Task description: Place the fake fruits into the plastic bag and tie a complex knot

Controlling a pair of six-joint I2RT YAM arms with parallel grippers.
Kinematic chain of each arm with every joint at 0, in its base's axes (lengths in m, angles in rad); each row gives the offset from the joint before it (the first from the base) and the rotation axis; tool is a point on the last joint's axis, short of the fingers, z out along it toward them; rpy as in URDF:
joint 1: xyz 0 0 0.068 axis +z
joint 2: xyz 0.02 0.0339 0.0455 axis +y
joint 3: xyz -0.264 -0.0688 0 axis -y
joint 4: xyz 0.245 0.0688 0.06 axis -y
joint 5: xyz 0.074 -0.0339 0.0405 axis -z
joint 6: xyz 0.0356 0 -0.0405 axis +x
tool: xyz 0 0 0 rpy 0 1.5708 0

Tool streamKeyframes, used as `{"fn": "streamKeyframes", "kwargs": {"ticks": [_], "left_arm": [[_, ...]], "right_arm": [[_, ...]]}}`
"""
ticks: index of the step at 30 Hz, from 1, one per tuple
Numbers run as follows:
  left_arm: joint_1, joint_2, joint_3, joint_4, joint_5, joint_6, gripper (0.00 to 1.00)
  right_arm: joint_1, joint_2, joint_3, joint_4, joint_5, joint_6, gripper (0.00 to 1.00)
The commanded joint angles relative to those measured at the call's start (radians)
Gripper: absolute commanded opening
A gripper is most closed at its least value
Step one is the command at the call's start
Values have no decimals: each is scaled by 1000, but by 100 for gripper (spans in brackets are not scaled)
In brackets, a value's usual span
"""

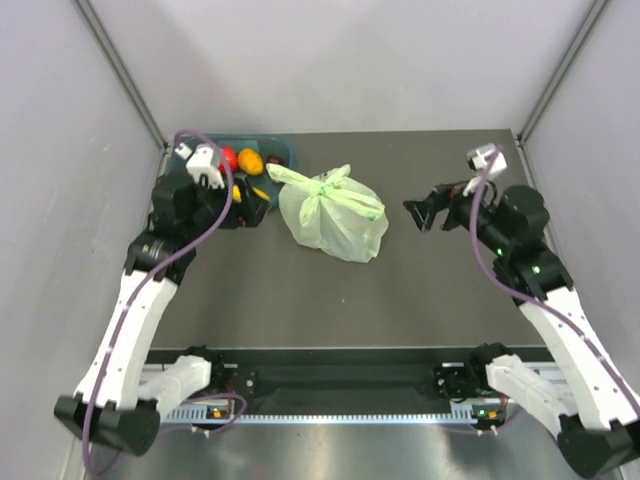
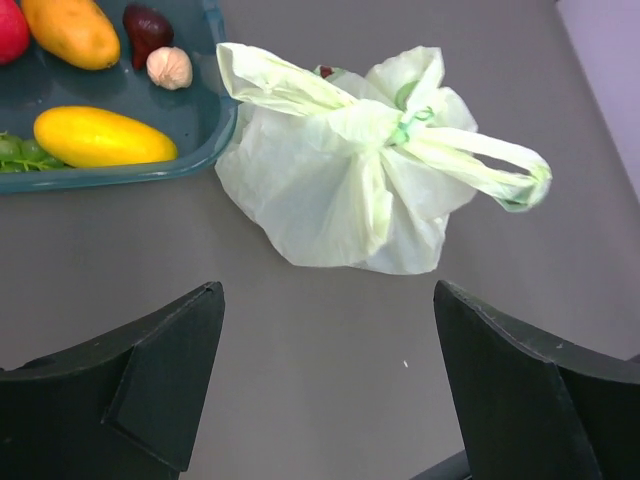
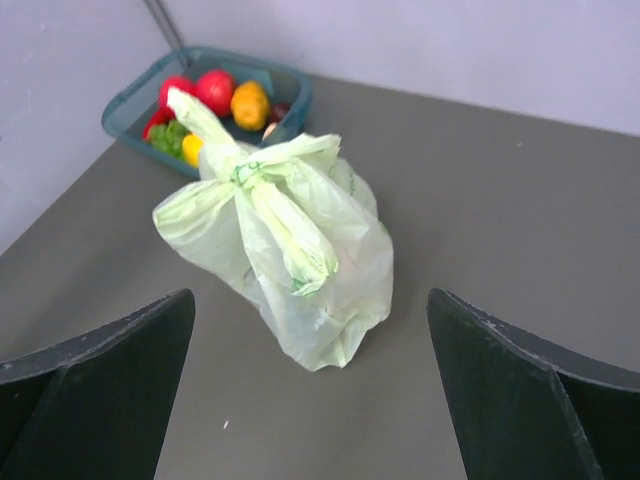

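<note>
The pale green plastic bag (image 1: 335, 218) sits closed on the table's middle, with a knot (image 1: 327, 187) of handle strips on top and two loops sticking out. It also shows in the left wrist view (image 2: 320, 190) and the right wrist view (image 3: 330, 270); the knot (image 2: 402, 130) (image 3: 245, 172) is bunched tight. Loose fake fruits lie in the teal tub: a red apple (image 1: 229, 158), an orange (image 1: 251, 161), a yellow mango (image 2: 100, 137), and green grapes (image 2: 15, 150). My left gripper (image 1: 252, 208) (image 2: 328, 288) is open and empty, left of the bag. My right gripper (image 1: 422, 213) (image 3: 310, 293) is open and empty, right of it.
The teal tub (image 1: 286, 150) (image 2: 205, 135) (image 3: 292, 95) stands at the back left, touching the bag's left handle loop. Grey walls close in the table at the back and both sides.
</note>
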Motion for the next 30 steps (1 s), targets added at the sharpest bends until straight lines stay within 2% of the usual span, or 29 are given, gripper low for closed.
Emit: {"fn": "streamKeyframes", "kwargs": {"ticks": [1,5,8,11,14,21,30], "left_arm": [[4,-170,-96,108,10,-25,90],[4,-322,-212,113,-10,-31,93],[4,-438,-295,109,-17,-42,98],[4,-561,-385,98,-31,-51,99],[4,-621,-418,75,-48,-49,99],[4,-765,-461,53,-79,-45,99],[4,-793,-478,61,-82,-46,99]], "right_arm": [[-1,-142,-55,48,118,14,100],[-1,-351,-167,5,206,25,100],[-1,-480,-236,-15,253,28,100],[-1,-579,-279,-55,296,36,100],[-1,-659,-315,-90,327,42,100],[0,-762,-362,-159,373,52,99],[-1,-755,-344,-164,368,43,100]]}}
